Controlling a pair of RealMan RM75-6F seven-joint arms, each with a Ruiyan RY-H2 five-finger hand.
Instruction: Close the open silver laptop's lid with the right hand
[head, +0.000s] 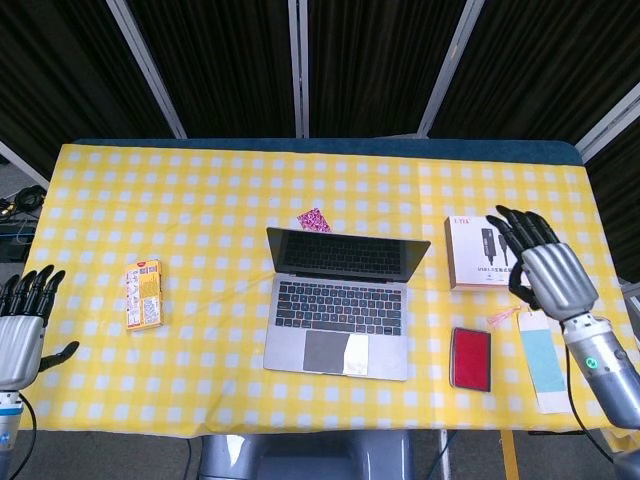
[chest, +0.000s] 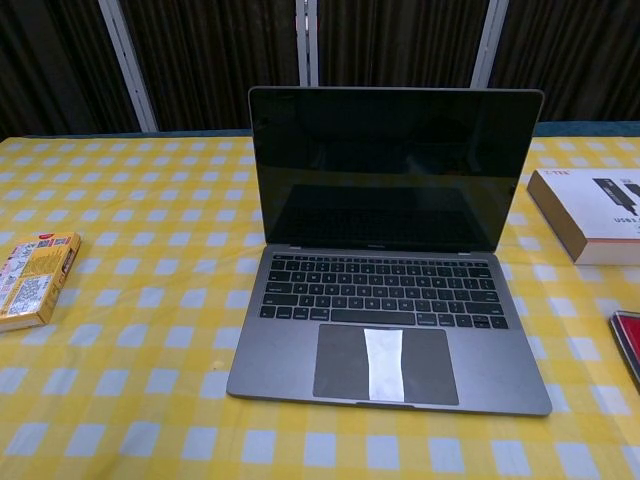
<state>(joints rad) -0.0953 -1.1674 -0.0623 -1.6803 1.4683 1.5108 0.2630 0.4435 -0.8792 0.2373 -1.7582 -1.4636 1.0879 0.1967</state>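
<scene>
The silver laptop (head: 340, 300) stands open in the middle of the checked table, its dark screen upright (chest: 395, 170) and its keyboard facing me. My right hand (head: 545, 265) hovers to the laptop's right, over the white box, fingers spread and holding nothing. It is apart from the lid. My left hand (head: 22, 325) hangs off the table's left edge, fingers apart and empty. Neither hand shows in the chest view.
A white cable box (head: 480, 252) lies right of the laptop, with a red case (head: 470, 357) and a light blue bookmark (head: 545, 365) nearer me. A yellow packet (head: 143, 294) lies at the left. A small pink wrapper (head: 314, 219) sits behind the lid.
</scene>
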